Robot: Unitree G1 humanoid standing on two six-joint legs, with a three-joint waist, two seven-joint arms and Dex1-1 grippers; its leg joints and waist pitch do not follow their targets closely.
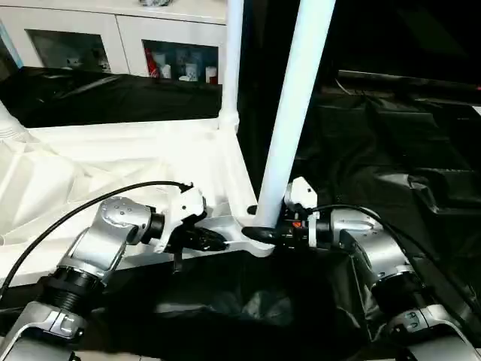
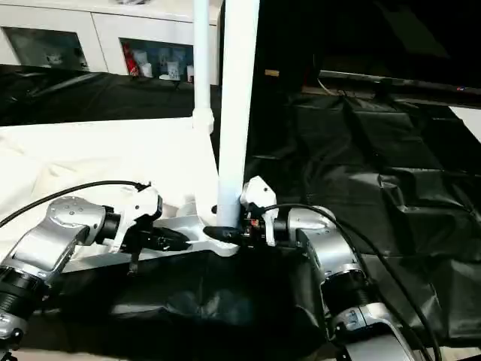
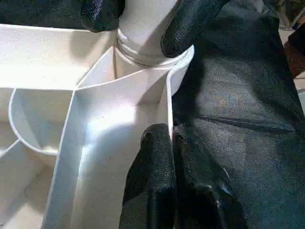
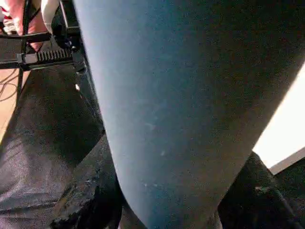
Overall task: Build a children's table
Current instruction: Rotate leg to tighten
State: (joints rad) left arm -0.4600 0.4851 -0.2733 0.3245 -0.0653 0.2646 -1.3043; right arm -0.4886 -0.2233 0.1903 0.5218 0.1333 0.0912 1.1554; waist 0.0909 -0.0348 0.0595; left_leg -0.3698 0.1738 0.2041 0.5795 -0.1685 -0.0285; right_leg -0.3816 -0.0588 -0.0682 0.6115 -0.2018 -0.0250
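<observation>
Item: 1 leg (image 1: 294, 113), long axis upright, foot in the near corner socket of the upturned tabletop (image 1: 135, 162); your right gripper (image 1: 264, 234) straddles its base, fingers on both sides, while your left gripper (image 1: 204, 241), pinched shut on the tabletop's rim, steadies just beside.
</observation>
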